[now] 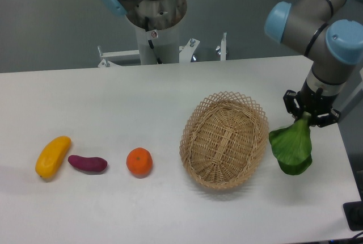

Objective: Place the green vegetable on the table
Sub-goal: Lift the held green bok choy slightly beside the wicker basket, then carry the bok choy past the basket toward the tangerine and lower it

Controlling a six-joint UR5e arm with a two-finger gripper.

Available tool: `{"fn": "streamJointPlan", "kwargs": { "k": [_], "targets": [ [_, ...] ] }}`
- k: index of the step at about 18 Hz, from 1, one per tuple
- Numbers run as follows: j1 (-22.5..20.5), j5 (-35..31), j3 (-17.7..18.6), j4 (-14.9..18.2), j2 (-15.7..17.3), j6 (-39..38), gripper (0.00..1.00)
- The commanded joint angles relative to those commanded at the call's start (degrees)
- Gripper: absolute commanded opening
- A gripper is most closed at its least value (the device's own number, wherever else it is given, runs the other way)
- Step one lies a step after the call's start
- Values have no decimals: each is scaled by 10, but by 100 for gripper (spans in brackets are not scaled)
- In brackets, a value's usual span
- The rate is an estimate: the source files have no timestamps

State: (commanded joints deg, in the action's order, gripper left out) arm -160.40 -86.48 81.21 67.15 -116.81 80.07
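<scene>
The robot's black fingers (310,116) pinch the pale stem of the green leafy toy vegetable (291,148), closed tight on it so it won't drop. Its leaves hang low by the big white table (113,96), just right of the woven wicker basket (225,139). Can't tell if they touch yet.

You see the broad-leaved green toy vegetable (291,147) hanging stem-up, leaves at the large white table's (113,96) right edge.
</scene>
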Motion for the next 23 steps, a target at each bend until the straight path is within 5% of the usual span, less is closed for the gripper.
{"fn": "streamJointPlan", "kwargs": {
  "k": [17,23],
  "targets": [
    [26,0,3,2,2,-50,6],
    [83,0,11,0,9,-124,6]
  ]
}}
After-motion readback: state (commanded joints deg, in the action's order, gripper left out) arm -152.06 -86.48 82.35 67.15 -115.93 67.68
